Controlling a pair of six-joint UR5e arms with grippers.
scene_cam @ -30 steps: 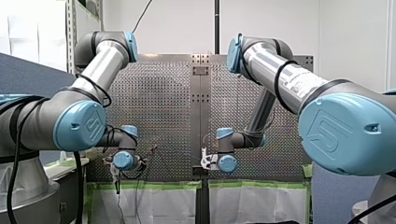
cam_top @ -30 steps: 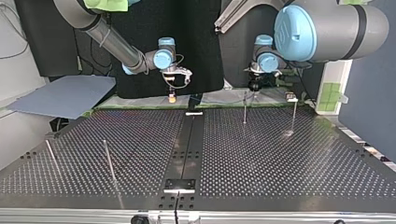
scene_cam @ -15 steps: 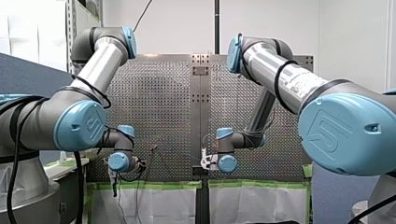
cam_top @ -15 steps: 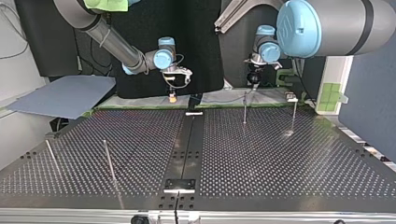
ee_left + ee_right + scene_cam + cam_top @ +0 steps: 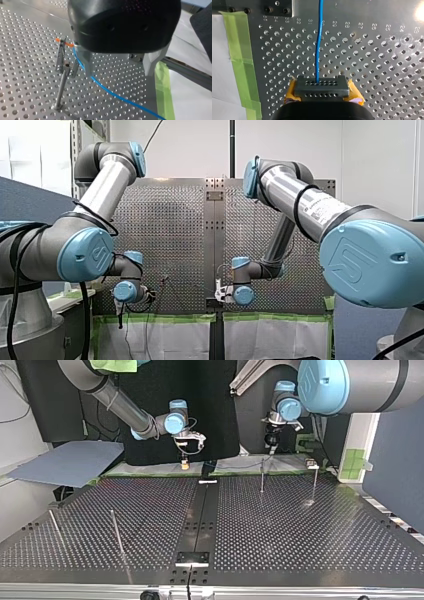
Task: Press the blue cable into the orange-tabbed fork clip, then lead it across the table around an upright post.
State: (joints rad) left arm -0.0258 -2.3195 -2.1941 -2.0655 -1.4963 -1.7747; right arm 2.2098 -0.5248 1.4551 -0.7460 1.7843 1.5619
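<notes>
In the left wrist view the blue cable [image 5: 112,94] runs from the fork clip [image 5: 60,58] with its orange tab [image 5: 59,40] across the perforated table. It passes behind one metal finger [image 5: 85,62] of my left gripper [image 5: 117,72]. That gripper hangs open above the table with nothing between its fingers. An upright post [image 5: 62,85] stands just beneath the clip. In the right wrist view my right gripper [image 5: 322,87], with yellow pads [image 5: 292,91], is shut on the blue cable [image 5: 319,45], which leads straight ahead of it. In the top view my left gripper [image 5: 272,446] hovers above a post [image 5: 262,475].
More upright posts stand on the table in the top view: one at the far right [image 5: 315,482] and two near the front left [image 5: 116,532]. Green tape [image 5: 239,57] lines the table edge beside my right gripper [image 5: 184,460]. A grey sheet [image 5: 70,462] lies off the table's left.
My left gripper has lifted away from the table, rising in the top view and shifting left and down in the front view. My right arm has stayed still.
</notes>
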